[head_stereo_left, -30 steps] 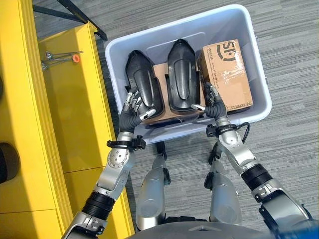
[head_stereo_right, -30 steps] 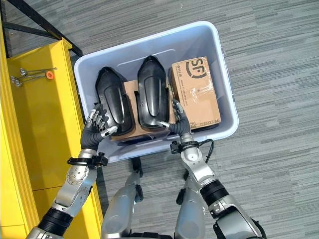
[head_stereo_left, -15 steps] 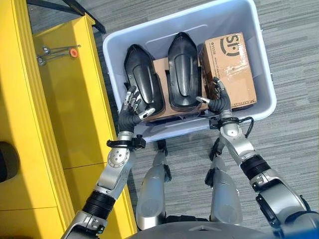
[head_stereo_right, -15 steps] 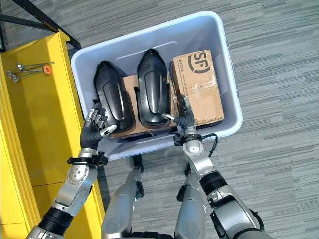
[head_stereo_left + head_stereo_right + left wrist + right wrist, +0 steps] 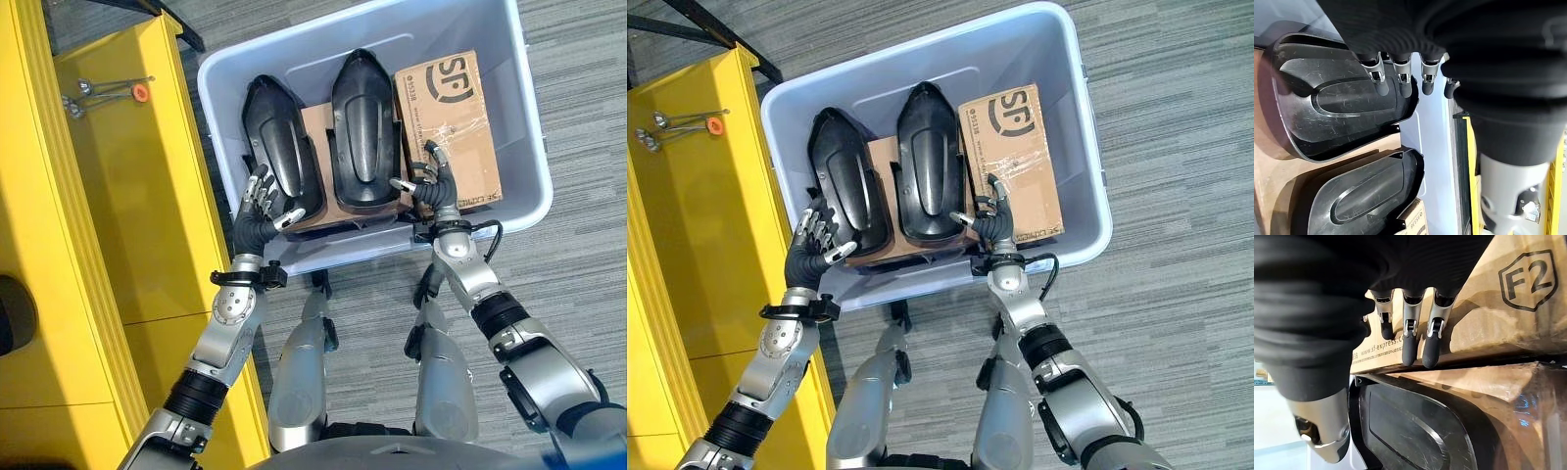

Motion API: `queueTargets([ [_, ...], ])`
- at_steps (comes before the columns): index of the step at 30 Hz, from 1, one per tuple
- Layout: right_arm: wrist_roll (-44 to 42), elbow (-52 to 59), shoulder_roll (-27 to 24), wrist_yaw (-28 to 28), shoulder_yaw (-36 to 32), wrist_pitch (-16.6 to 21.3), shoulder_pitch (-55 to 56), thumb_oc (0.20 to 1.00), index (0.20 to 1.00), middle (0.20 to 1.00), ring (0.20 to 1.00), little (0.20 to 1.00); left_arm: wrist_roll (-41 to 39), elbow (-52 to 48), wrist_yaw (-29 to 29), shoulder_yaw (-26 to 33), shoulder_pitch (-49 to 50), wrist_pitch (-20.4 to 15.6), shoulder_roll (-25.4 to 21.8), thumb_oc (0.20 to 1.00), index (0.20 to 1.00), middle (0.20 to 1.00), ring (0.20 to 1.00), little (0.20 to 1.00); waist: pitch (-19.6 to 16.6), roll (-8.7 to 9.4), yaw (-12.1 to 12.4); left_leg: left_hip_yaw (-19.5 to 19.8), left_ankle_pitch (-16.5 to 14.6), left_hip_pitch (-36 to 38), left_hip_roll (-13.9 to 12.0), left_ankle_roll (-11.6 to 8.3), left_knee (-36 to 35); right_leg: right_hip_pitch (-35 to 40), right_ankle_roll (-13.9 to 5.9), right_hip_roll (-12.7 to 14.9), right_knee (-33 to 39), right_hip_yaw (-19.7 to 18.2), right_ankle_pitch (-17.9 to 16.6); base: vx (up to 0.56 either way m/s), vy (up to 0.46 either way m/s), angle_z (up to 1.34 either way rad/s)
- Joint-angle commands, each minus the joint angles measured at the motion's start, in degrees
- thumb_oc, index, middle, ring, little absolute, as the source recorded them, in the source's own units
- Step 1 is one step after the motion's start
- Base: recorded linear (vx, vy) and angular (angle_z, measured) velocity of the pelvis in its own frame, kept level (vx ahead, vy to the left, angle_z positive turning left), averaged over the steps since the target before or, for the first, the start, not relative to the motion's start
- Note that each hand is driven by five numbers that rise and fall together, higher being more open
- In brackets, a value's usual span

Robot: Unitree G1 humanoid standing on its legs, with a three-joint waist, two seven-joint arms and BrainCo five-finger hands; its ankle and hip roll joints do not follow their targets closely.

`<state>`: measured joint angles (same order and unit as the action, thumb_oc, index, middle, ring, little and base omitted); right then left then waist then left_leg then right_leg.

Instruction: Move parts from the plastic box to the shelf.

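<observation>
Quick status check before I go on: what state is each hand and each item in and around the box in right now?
Left hand: open, empty, at the near end of the left part.
Right hand: open, empty, over the carton's near edge.
Pale blue plastic box: lidless, on the floor.
Left black moulded part: lying in the box, ungrasped.
Right black moulded part: lying in the box, ungrasped.
Brown cardboard carton: taped shut, flat in the box.
Yellow shelf: holds no parts yet.

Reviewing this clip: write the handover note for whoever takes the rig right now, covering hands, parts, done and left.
Left hand: open, at the near end of the left black part, holding nothing.
Right hand: open, fingers at the near end of the cardboard box, beside the right black part.
Both parts and the box lie in the plastic box.
Yellow shelf: none of these on it yet.
Left: lift each out and shelve it.
</observation>
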<state>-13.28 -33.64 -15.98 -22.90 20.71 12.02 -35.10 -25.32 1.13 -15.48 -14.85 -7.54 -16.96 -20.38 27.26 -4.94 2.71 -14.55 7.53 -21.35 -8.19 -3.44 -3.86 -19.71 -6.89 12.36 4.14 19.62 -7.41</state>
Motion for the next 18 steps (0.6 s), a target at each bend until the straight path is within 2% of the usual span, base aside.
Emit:
queueTargets([
  [1, 0.34, -2.68, 1.01, -0.39, 0.81, 0.39, -2.83, 1.000, 1.000, 1.000, 1.000, 1.000, 0.85, -4.11, -0.55, -0.32, -0.60, -3.39, -0.90, 1.000, 1.000, 1.000, 1.000, 1.000, 2.54, 1.42, 0.73, 2.84, -2.68, 0.06, -0.12, -1.70, 1.30, -4.74, -1.34, 1.22, -4.56, -1.74, 0.27, 0.00, 0.000, 0.00],
  [5, 1.02, -0.09, 0.59, -0.27, 0.89, 0.46, -1.94, 1.000, 1.000, 1.000, 1.000, 1.000, 1.00, -4.04, -0.70, -0.06, -0.65, -3.29, -0.92, 1.000, 1.000, 1.000, 1.000, 1.000, 2.54, 1.82, 0.49, 3.16, -2.66, -0.28, -0.06, -1.63, 1.27, -5.05, -1.40, 1.23, -4.66, -1.42, 0.21, 0.00, 0.004, 0.04],
  [9, 1.47, 8.25, -0.07, -0.37, -0.38, 1.55, 1.26, 1.000, 1.000, 1.000, 1.000, 1.000, 1.33, -3.97, -1.30, 0.75, -0.55, -2.97, -0.70, 1.000, 1.000, 1.000, 1.000, 1.000, 2.54, 2.51, -0.11, 3.41, -2.82, -0.15, 0.14, -1.49, 1.21, -4.59, -1.41, 1.32, -4.55, -1.25, 0.30, 0.00, 0.010, 0.02],
  [18, 3.48, 19.57, -0.86, -1.07, -2.19, 3.40, 4.17, 1.000, 1.000, 1.000, 1.000, 1.000, 2.48, -5.24, -2.11, 1.74, 0.10, -2.99, -1.13, 1.000, 1.000, 1.000, 1.000, 1.000, 2.54, 3.40, -0.58, 3.55, -3.06, 0.60, 0.20, -1.30, 1.17, -3.40, -1.54, 1.57, -4.13, -0.94, 0.24, 0.00, 0.000, 0.00],
])
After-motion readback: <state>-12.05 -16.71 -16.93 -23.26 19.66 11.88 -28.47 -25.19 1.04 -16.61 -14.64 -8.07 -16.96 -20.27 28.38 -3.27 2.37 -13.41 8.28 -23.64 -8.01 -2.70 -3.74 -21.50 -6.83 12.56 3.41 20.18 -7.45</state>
